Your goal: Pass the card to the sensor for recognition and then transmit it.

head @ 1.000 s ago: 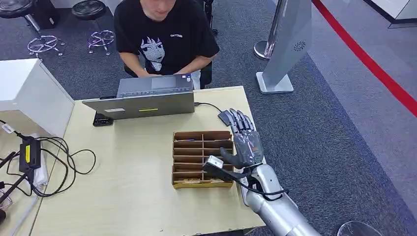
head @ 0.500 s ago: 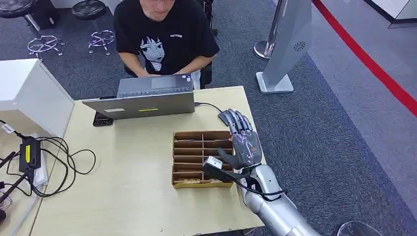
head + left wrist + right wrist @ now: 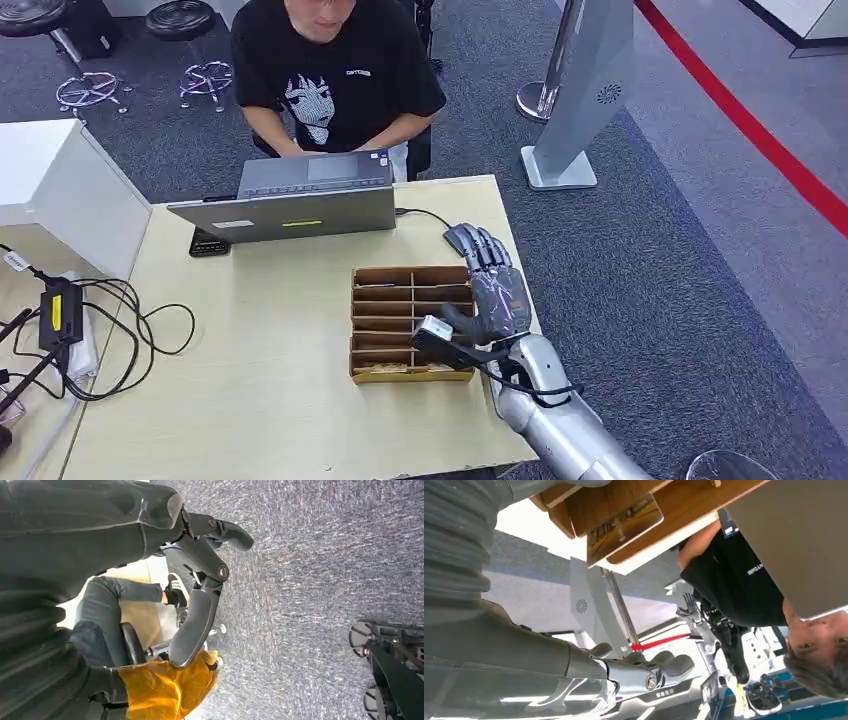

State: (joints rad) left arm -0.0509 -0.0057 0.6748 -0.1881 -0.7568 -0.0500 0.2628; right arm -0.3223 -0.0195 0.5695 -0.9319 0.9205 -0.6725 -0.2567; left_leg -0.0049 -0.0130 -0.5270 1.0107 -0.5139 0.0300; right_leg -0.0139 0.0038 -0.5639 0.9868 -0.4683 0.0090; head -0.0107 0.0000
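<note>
Right hand [image 3: 497, 300]: we log it held still beside the tray [image 3: 411, 322], fingers [image 3: 484, 250] spread, empty; card not yet picked.

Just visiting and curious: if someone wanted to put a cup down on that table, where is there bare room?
The widest bare patch of the table lies between the cables and the wooden divider box, running to the near edge. A smaller strip lies between the laptop and the box. The right edge is crowded: the right hand and a small flat device on the laptop's cable.
</note>
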